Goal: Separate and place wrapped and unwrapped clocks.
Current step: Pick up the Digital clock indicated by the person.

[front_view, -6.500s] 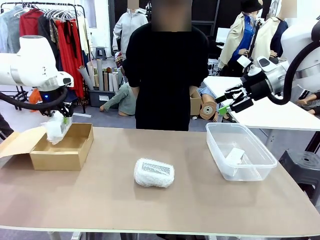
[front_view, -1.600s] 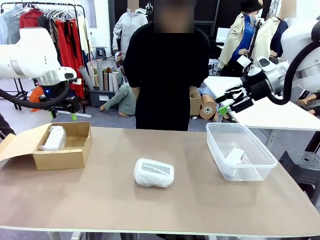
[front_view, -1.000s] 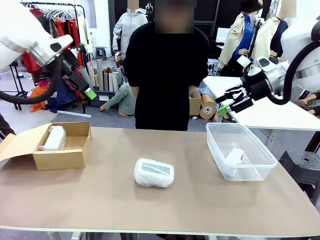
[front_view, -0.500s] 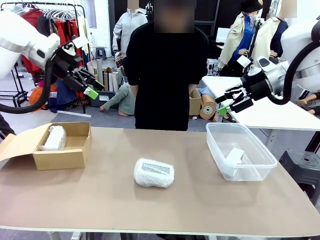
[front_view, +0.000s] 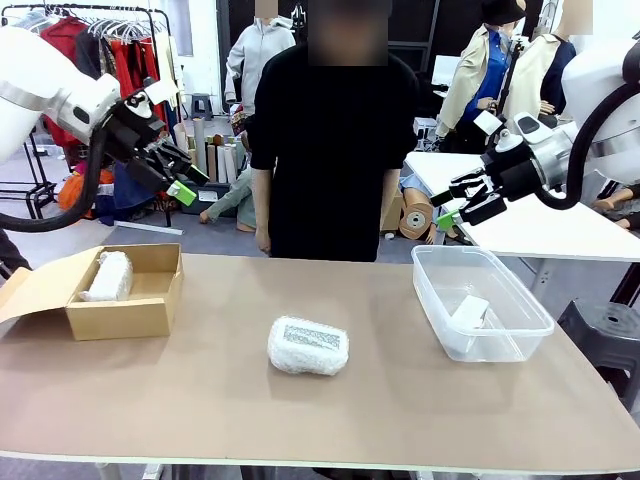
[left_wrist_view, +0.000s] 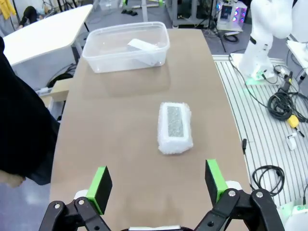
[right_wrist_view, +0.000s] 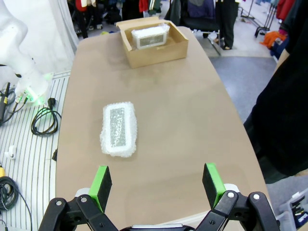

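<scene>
A brown table (front_view: 400,410) spans the scene, with a person (front_view: 335,150) in black standing at its far side. At the left end sits an open cardboard box (front_view: 125,317), and at the right a clear plastic tub (front_view: 432,292). A bubble-wrapped clock (front_view: 308,345) showing a grey face lies mid-table, well apart from both. A second wrapped clock (front_view: 107,275) lies inside the box. The bare white clock (front_view: 469,310) rests in the tub. The left pincer (front_view: 190,180) hangs high over the left end, wide and empty. The right pincer (front_view: 443,208) hangs above the tub, also wide and empty.
</scene>
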Available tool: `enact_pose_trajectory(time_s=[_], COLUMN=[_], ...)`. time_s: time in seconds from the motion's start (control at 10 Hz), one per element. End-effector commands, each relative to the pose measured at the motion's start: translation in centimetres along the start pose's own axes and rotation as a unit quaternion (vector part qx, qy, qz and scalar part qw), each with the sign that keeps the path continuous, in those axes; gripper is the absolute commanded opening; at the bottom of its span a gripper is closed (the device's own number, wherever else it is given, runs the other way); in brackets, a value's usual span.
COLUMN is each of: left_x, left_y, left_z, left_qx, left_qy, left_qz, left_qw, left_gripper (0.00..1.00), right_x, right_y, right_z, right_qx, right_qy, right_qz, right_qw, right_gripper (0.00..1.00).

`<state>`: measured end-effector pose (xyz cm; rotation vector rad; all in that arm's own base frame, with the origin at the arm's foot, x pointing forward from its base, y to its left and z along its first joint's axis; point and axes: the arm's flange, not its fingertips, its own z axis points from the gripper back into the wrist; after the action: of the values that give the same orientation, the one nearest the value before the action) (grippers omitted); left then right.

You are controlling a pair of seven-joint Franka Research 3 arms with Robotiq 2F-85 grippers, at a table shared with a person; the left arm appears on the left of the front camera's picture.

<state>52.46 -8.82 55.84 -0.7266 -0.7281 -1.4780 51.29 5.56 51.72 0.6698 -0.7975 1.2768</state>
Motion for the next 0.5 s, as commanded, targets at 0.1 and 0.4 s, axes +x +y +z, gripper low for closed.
enact_pose_trajectory(time_s=[0.1,0.4], left_x=[-1.4,-1.5], left_y=[1.4,2.3], left_z=[-1.4,-1.6], left_qx=[0.042,0.071], left_qy=[-0.04,-0.076], left_qz=[-0.03,-0.039], left_qw=[0.998,0.994], left_gripper=[1.0,1.0], right_x=[0.2,0.2], right_y=[0.0,0.0], right_z=[-0.2,-0.2], right_qx=[-0.008,-0.008], right_qy=[-0.002,-0.002], right_qz=[-0.002,-0.002], right_qw=[1.0,1.0], right_gripper=[1.0,1.0])
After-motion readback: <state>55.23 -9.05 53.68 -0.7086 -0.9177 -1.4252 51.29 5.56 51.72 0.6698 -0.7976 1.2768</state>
